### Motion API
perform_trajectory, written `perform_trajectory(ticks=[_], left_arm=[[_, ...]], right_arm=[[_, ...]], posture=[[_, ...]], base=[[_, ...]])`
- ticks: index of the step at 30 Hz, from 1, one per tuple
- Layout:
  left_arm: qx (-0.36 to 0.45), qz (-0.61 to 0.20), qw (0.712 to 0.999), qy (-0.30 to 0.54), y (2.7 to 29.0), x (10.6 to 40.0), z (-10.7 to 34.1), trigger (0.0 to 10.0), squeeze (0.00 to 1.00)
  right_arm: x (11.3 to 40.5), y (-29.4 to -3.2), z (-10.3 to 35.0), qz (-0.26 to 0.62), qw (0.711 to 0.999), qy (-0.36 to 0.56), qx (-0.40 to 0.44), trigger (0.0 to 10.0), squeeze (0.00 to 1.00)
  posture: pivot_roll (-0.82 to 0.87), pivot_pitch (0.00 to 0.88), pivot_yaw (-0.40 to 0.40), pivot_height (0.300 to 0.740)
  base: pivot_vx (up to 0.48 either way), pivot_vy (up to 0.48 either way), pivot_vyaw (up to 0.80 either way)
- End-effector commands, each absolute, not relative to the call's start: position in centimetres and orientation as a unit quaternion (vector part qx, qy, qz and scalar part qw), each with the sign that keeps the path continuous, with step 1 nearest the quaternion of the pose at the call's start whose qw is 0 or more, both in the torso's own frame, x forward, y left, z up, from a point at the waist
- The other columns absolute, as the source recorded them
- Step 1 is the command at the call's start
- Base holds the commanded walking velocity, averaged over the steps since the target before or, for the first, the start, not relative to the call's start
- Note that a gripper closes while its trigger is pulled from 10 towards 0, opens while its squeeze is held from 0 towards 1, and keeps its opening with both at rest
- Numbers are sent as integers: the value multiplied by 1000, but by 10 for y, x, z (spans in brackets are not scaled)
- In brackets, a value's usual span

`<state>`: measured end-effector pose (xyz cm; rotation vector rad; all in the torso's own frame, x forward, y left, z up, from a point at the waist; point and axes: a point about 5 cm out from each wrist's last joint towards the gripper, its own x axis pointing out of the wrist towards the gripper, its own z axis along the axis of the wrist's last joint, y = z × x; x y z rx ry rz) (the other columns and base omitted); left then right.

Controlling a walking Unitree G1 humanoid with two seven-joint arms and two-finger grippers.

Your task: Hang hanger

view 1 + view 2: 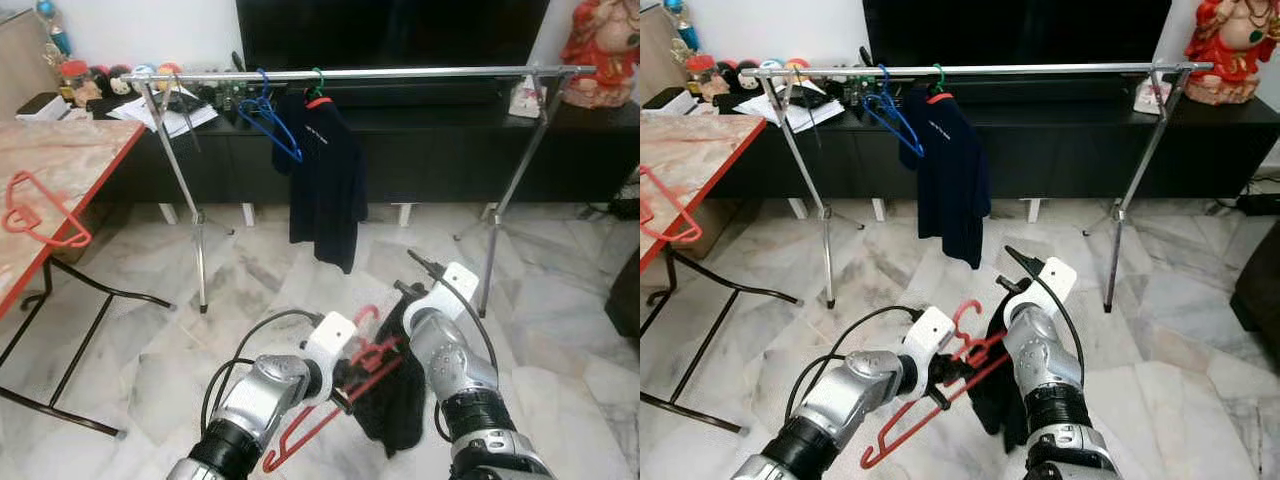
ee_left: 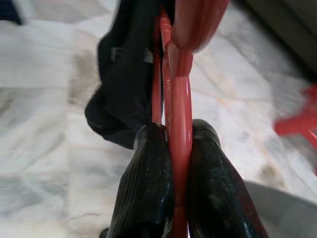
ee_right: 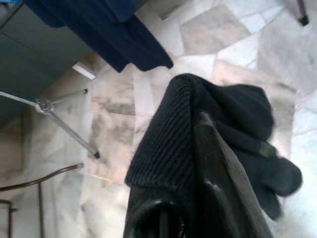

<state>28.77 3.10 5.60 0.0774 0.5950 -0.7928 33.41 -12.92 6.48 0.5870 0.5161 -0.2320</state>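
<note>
A: Where's your hanger?

B: The red hanger [image 1: 940,395] sits at six o'clock, low in front of you, your left gripper [image 2: 181,163] clamped on its bar. Your right gripper [image 3: 198,148] is pinching the black garment [image 1: 395,400].

A: Risks?

B: I'd judge the cloth could slide off before you reach the rail [image 1: 400,73] at twelve o'clock. No containers worth noting.

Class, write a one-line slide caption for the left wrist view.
Left gripper clamps a red hanger carrying a black garment above the marble floor.
</note>
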Motion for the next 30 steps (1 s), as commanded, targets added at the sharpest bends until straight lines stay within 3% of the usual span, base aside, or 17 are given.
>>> perform_trajectory(ticks=[1, 7, 13, 19, 24, 29, 30], left_arm=[[41, -348, 897, 270, 37, 298, 61, 10000, 0], [26, -350, 898, 264, 38, 300, 64, 10000, 0], [19, -398, 877, 269, 29, 292, 63, 10000, 0], [25, -430, 857, 281, 23, 284, 60, 10000, 0], [32, -428, 859, 279, 24, 285, 59, 10000, 0], [19, -402, 873, 274, 27, 290, 60, 10000, 0], [9, -378, 888, 262, 30, 296, 63, 10000, 0]], right_arm=[[335, -123, 74, -100, 917, 239, 305, 10000, 0], [328, -112, 69, -78, 911, 251, 317, 10000, 0], [327, -108, 72, -31, 926, 248, 285, 10000, 0], [338, -109, 84, 38, 956, 219, 190, 10000, 0], [345, -117, 90, 26, 955, 216, 204, 10000, 0], [343, -112, 91, 44, 953, 214, 210, 10000, 0], [337, -104, 87, 55, 945, 224, 233, 10000, 0]], posture=[[-108, 0, 21, 740], [-111, 0, 19, 740], [-114, 0, 20, 740], [-111, 0, 18, 740], [-111, 0, 18, 740], [-111, 0, 16, 740], [-112, 0, 17, 740]], base=[[0, 0, 0], [0, 0, 0], [0, 0, 0], [0, 0, 0], [0, 0, 0], [0, 0, 0], [0, 0, 0]])
